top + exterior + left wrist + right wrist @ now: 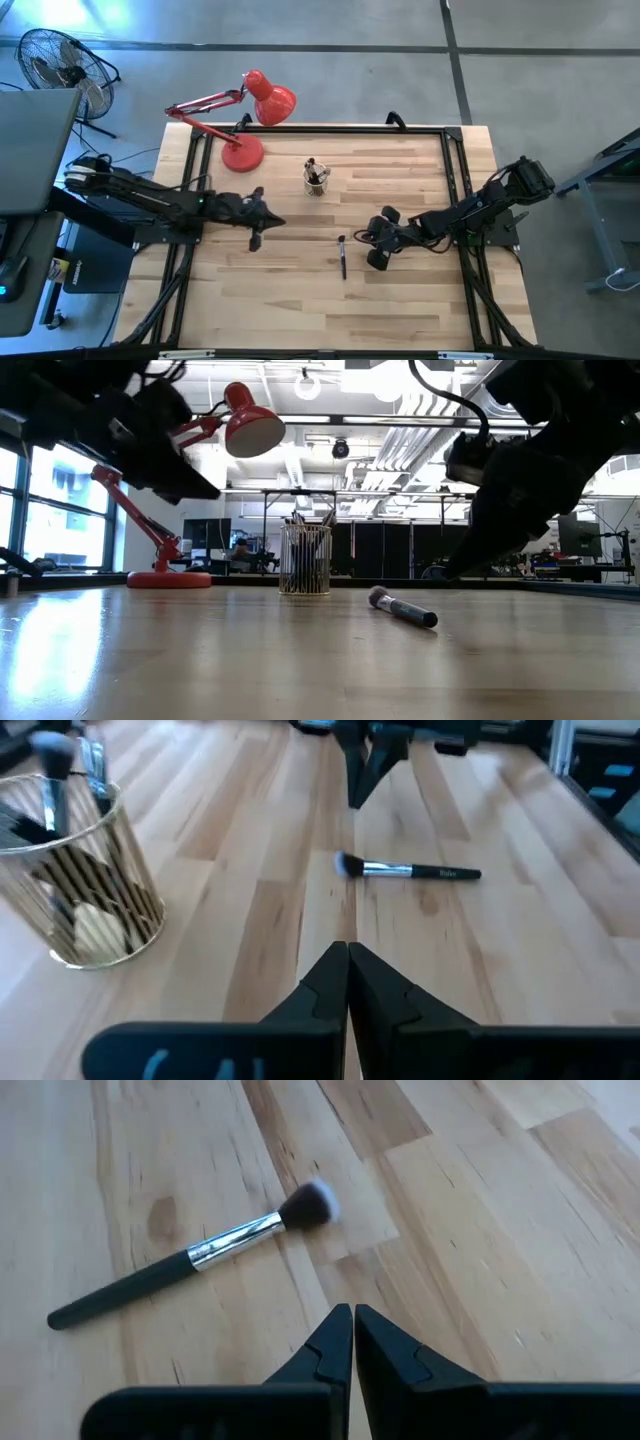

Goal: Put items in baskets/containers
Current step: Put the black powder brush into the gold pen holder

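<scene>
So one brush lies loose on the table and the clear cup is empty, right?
Not quite. One brush does lie loose on the table, but the clear cup isn't empty: the left wrist view shows brushes already standing in it.

Top-down, table-level, 2 wrist cams; all share brush (342, 257).

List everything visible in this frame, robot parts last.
Brush on table: one, dark handle, pale ferrule, lying flat near table centre.
Cup: one, clear with gold stripes, upright toward the table's far edge, several brushes inside.
Desk lamp: one, red, far-left corner.
Table: one, light wood.
Floor fan: one, black, on the floor off the table's far-left corner.
Left gripper: shut, empty, above table left of the brush.
Right gripper: shut, empty, right of the brush.
</scene>
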